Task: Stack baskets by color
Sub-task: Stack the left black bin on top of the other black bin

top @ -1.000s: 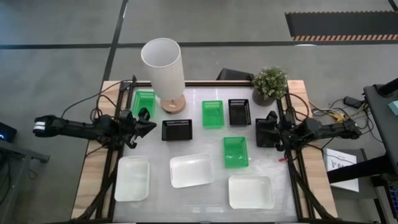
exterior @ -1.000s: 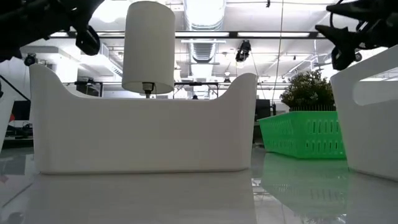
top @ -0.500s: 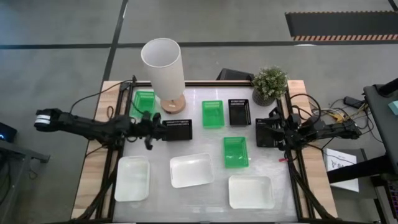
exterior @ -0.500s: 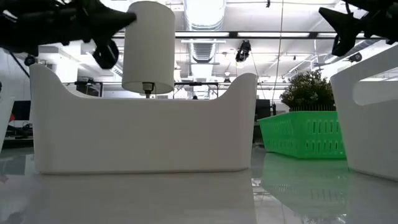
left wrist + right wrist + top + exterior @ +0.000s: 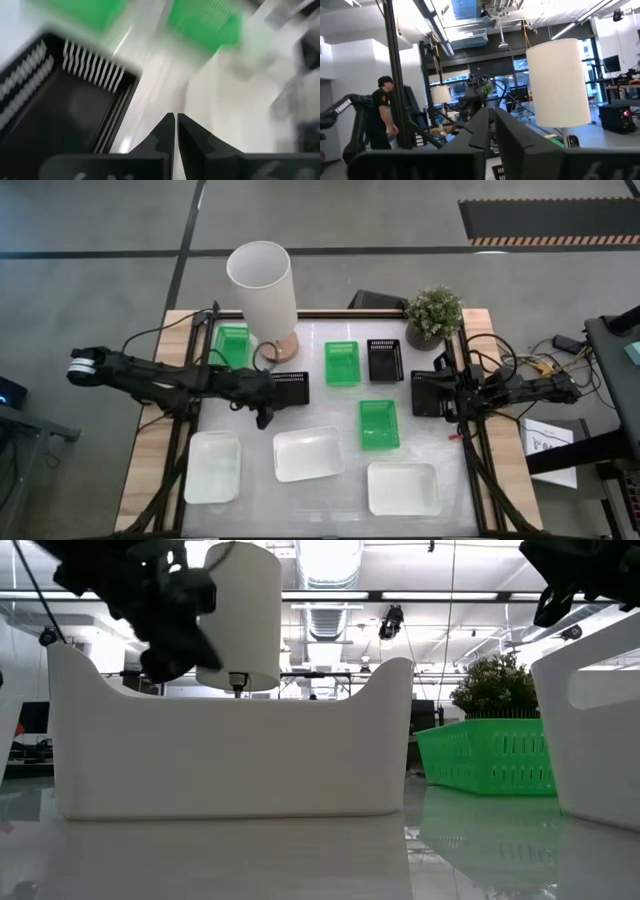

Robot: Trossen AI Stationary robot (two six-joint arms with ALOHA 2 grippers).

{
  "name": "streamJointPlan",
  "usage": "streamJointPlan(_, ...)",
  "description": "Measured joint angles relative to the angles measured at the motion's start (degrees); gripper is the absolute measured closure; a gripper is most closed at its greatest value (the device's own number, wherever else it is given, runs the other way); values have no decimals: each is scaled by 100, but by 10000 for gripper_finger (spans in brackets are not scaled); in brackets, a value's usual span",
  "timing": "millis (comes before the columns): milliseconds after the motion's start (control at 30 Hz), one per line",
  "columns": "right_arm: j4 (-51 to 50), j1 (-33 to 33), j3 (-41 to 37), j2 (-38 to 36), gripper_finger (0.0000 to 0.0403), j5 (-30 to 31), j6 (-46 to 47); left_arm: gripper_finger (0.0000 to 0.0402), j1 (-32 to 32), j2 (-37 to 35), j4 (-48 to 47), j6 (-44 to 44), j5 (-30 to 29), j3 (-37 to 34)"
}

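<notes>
1. Since the earlier frames our left arm has swung from the table's left edge in over the surface, and the left gripper [image 5: 265, 418] now hangs just beside the near-left corner of the black basket [image 5: 286, 388] in the table's middle; its fingers are pressed together and hold nothing.
2. Our right gripper [image 5: 420, 392] has stayed at the right edge; its wrist view shows the fingers [image 5: 481, 131] nearly closed, with nothing between them.
3. Nothing is stacked yet, so we judge that we are at the very first step, the approach to a first basket.
4. The baskets lie apart: a second black basket [image 5: 385, 359] at the back right, a third at the right edge, green baskets at the back left [image 5: 231, 340], the back middle [image 5: 341, 363] and the middle right [image 5: 379, 424], and three white baskets [image 5: 308, 453] along the near side.
5. If the middle black basket is the target, we think the left fingers must part, drop over its slotted wall, and close on it.
6. The carry would then take it to another black one, keeping clear of the lamp [image 5: 261, 285].
</notes>
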Motion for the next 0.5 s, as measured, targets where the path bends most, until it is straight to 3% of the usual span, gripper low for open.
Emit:
streamJointPlan(233, -35, -2, 0, 0, 394, 0, -88, 398, -235, 789, -2317, 714, 23, 1192)
streamJointPlan(500, -253, 0, 0, 0, 394, -2, -31, 398, -428, 1526, -2533, 2252, -154, 1810)
